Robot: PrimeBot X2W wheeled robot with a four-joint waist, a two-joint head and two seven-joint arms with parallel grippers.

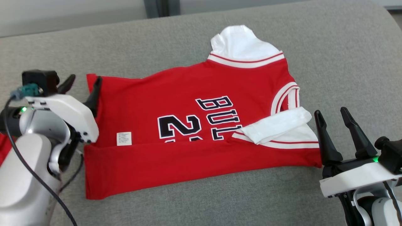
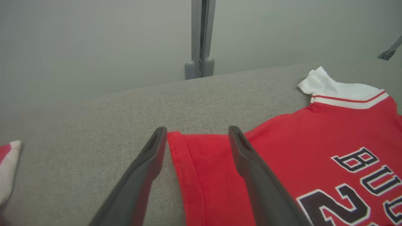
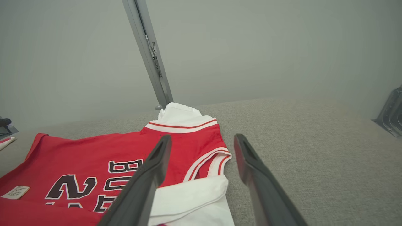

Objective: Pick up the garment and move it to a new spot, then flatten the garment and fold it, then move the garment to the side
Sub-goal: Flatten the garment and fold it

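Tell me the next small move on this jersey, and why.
Probably lower and shut the left gripper on the jersey's far hem corner: its open fingers straddle that corner. The near edge is folded over, the far half lies flat, and the right gripper is open beside the white sleeve.

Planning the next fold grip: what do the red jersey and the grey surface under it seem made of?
Red jersey: soft matte knit fabric, perhaps cotton or polyester; it lies limp, folds softly along its near edge, and shows a stitched hem. Grey surface: matte woven upholstery-like cloth, with a fine visible weave; what lies beneath cannot be told.
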